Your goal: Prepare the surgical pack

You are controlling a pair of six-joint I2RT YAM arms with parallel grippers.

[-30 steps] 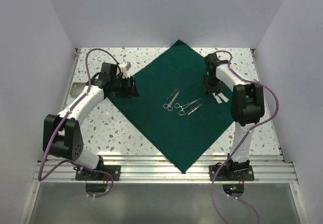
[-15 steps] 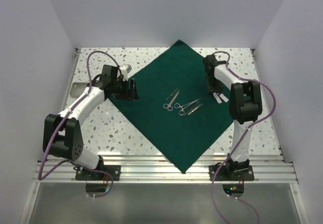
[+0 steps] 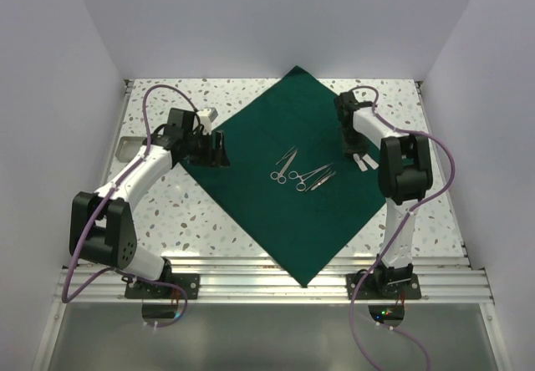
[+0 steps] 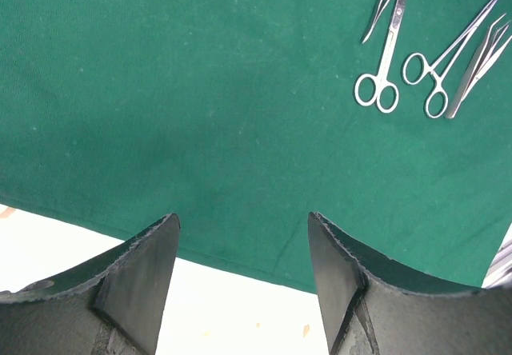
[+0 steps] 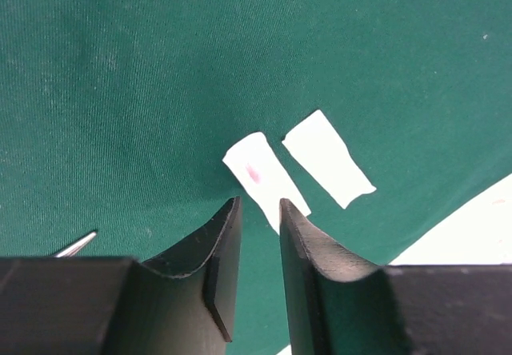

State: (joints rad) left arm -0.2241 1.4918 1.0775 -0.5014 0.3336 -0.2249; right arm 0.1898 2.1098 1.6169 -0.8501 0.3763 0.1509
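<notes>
The dark green drape (image 3: pixel 276 129) lies spread flat as a diamond on the speckled table. Thin silver scissor-like instruments (image 3: pixel 298 171) lie near its middle and also show in the left wrist view (image 4: pixel 389 45). Two white gauze strips (image 3: pixel 364 162) lie by the drape's right corner; in the right wrist view one (image 5: pixel 256 171) has a pink mark and the other (image 5: pixel 328 157) is plain. My left gripper (image 3: pixel 219 148) (image 4: pixel 242 221) is open and empty over the drape's left edge. My right gripper (image 3: pixel 351 141) (image 5: pixel 256 207) hovers just above the gauze, jaws a narrow gap apart, holding nothing.
A small white and grey camera (image 3: pixel 207 112) sits on the left arm's wrist. White walls close in the table on three sides. An aluminium rail (image 3: pixel 276 275) runs along the near edge, and the drape's front corner reaches it.
My right gripper has narrowed its jaws over the gauze. My left gripper has barely shifted. The drape, instruments and gauze have not moved.
</notes>
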